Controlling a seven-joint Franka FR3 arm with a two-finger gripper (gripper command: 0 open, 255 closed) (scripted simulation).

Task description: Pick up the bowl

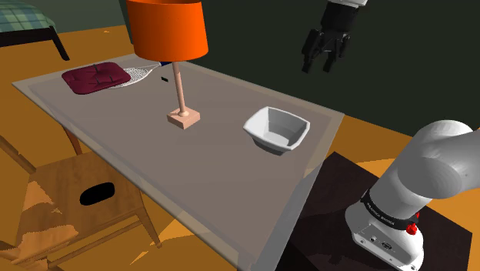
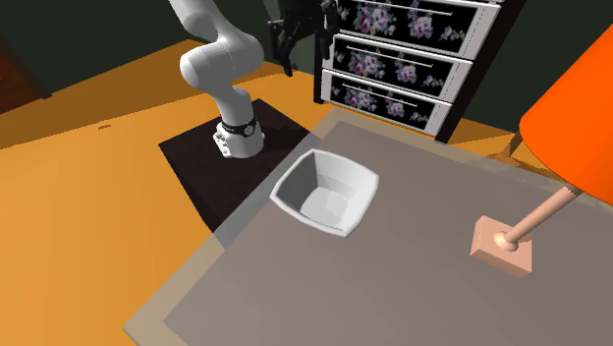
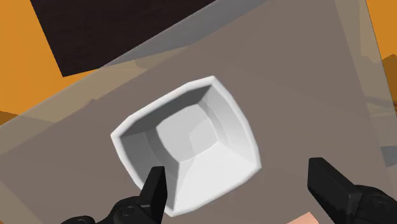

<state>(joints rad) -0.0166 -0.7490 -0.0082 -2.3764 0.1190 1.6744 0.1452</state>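
One table (image 1: 154,154) takes up most of what you see. Its grey top runs off the bottom of the second exterior view, and its near corner is cut off in the shoulder view. One white arm (image 1: 431,165) rises from the dark stand (image 1: 346,185) and leaves the shoulder view at the right. Only its hand comes back in at the top.

One dresser (image 2: 413,49) stands behind the table. You can count three flowered drawer fronts, and its top is cropped. One wooden chair (image 1: 85,192) sits half under the table at the shoulder view's lower left, clipped by the edge.

One lamp (image 1: 178,77) stands mid-table, and the top of its orange shade is cut away. One maroon cushion (image 1: 95,78) lies at the far corner, covering part of a pale mesh thing (image 1: 142,75) that you cannot identify.

One white bowl (image 1: 277,129), squarish and upright, sits near the table edge closest to the stand. It has bare top on every side, and the lamp's base (image 1: 184,118) is well apart from it.

One pincer (image 1: 321,68) hangs high above the table, well clear of the bowl. In the wrist view its fingers (image 3: 156,188) stand spread and touch nothing, with the bowl below them. In the second exterior view the pincer is hard to pick out against the dark backdrop.
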